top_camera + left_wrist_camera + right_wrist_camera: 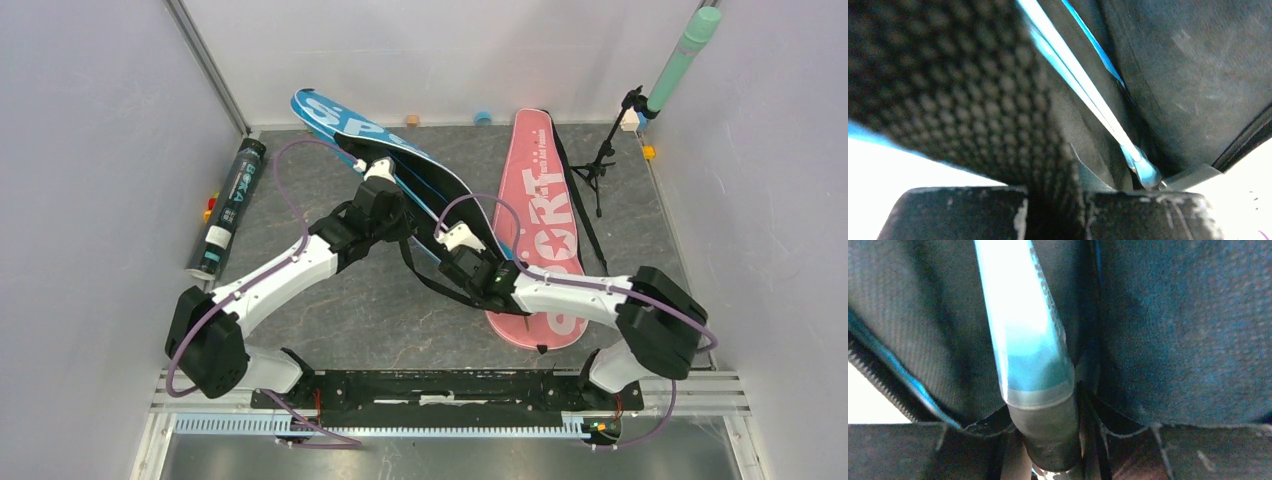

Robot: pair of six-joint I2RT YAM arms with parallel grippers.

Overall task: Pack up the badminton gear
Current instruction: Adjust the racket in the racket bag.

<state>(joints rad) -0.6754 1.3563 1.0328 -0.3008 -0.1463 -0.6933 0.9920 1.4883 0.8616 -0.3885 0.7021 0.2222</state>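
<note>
The blue "SPORT" racket bag (pixel 330 115) slants across the back middle, its dark mouth held open. My left gripper (pixel 368 165) is shut on the bag's black mesh edge (pixel 973 100), with the fabric pinched between the fingers (pixel 1053 200). A blue racket (pixel 420 185) lies inside the bag, and its pale blue shaft (pixel 1083 95) runs deep into it. My right gripper (pixel 450 245) is at the bag's mouth, shut on the racket's grey handle end (pixel 1048 430), below the blue shaft (pixel 1023 330). The pink "SPORT" bag (pixel 545 200) lies flat at the right. A dark tube (pixel 228 208) lies along the left wall.
A small black tripod (pixel 600 165) stands at the back right, with a green cylinder (pixel 685 55) leaning above it. Small coloured blocks (pixel 411 120) sit along the back wall and both sides. The blue bag's black strap (pixel 420 275) trails over the grey tabletop (pixel 350 310).
</note>
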